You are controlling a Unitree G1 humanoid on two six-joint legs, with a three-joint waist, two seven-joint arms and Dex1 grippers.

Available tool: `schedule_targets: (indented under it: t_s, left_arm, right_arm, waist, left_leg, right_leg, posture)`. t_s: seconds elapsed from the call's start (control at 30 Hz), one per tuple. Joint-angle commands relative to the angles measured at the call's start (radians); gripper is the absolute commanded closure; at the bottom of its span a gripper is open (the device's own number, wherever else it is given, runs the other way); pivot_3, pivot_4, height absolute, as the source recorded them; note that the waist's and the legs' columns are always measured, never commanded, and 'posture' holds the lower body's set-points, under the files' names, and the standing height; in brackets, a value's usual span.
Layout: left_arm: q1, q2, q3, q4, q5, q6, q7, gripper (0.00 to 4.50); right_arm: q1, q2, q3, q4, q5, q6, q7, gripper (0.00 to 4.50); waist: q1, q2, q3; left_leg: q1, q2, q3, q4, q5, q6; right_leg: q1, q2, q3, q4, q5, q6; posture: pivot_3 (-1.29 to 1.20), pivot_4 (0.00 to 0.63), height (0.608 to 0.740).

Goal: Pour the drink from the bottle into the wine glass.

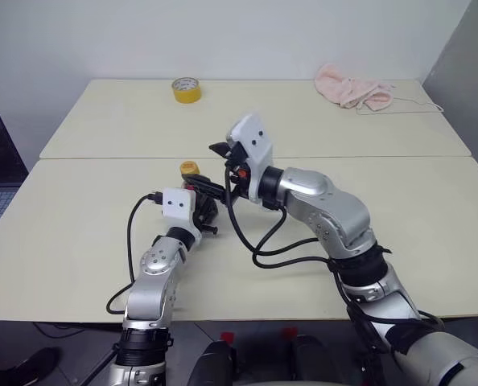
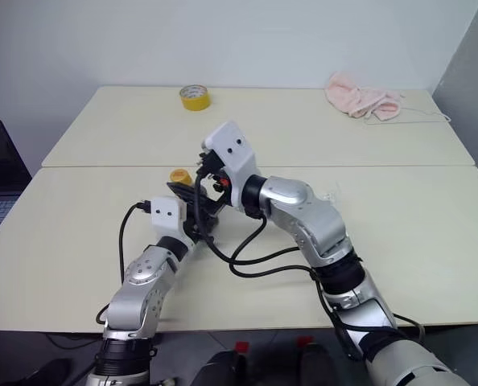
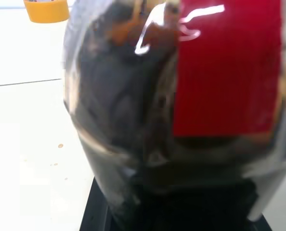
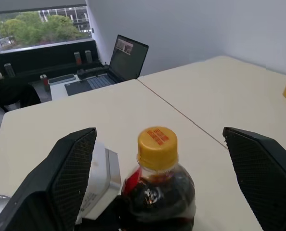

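Gripping the bottle upright, left gripper steadies it; right gripper, jaws wide, hovers around yellow cap, presumably for uncapping; tape roll at twelve o'clock.

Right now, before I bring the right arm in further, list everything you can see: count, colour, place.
bottle: one, clear plastic with yellow cap and red label, on the near table, gripped by the left gripper.
drink: dark brown, inside the bottle.
tape roll: one, yellow, far table, towards the left.
cloth: one, pink, crumpled, far table's right end.
laptop: one, dark, open, on a desk beyond the tables' left edge.
tables: two, cream, set edge to edge.
left gripper: one, black fingers, shut on the bottle.
right gripper: one, black fingers, open wide, either side of the bottle cap without touching.
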State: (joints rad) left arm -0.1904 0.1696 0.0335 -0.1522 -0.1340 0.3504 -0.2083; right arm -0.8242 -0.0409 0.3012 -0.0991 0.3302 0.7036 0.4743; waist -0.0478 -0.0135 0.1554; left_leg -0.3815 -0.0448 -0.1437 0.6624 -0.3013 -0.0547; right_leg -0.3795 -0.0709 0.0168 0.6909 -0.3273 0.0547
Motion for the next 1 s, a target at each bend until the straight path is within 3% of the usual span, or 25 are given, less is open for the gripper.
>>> schedule_targets:
  t_s: [0.03,0.33,0.43,0.7,0.87,1.0]
  left_arm:
    - [-0.010,-0.004,-0.006,-0.023,0.002,-0.029,-0.002,3.60]
    - [-0.005,-0.002,-0.012,-0.030,0.006,-0.024,0.000,3.60]
    - [-0.001,-0.002,-0.015,-0.034,0.008,-0.024,0.000,3.63]
    - [0.001,-0.002,-0.018,-0.039,0.009,-0.024,0.000,3.64]
    - [0.005,-0.001,-0.018,-0.045,0.010,-0.019,0.002,3.66]
    - [0.020,0.004,-0.016,-0.067,0.006,-0.005,-0.001,3.66]
  right_arm:
    - [-0.030,0.021,0.017,0.035,-0.033,-0.049,0.010,0.00]
    - [-0.073,0.064,0.011,0.165,-0.085,-0.098,0.024,0.00]
    - [-0.082,0.069,0.004,0.190,-0.095,-0.114,0.027,0.60]
    - [-0.084,0.072,0.008,0.205,-0.130,-0.134,0.038,3.25]
    - [-0.087,0.064,0.001,0.201,-0.137,-0.164,0.058,3.26]
    - [-0.093,0.037,0.001,0.219,-0.113,-0.231,0.160,3.26]
  waist:
    - [0.000,0.000,0.000]
    - [-0.003,0.000,0.000]
    - [-0.003,0.000,0.000]
    - [-0.003,0.000,0.000]
    - [-0.003,0.000,0.000]
    - [-0.004,0.000,0.000]
  left_leg:
    - [0.000,0.000,0.000,0.000,0.000,0.000]
    - [0.000,0.000,0.000,0.000,0.000,0.000]
    - [0.000,0.000,0.000,0.000,0.000,0.000]
    - [0.000,0.000,0.000,0.000,0.000,0.000]
    - [0.000,0.000,0.000,0.000,0.000,0.000]
    - [0.000,0.000,0.000,0.000,0.000,0.000]
  right_leg:
    - [0.000,0.000,0.000,0.000,0.000,0.000]
    - [0.000,0.000,0.000,0.000,0.000,0.000]
    - [0.000,0.000,0.000,0.000,0.000,0.000]
    - [-0.001,0.000,0.000,0.000,0.000,0.000]
    - [-0.001,0.000,0.000,0.000,0.000,0.000]
    - [-0.001,0.000,0.000,0.000,0.000,0.000]
  posture:
    - [0.00,0.150,0.740]
    - [0.00,0.150,0.740]
    - [0.00,0.150,0.740]
    - [0.00,0.150,0.740]
    - [0.00,0.150,0.740]
    - [0.00,0.150,0.740]
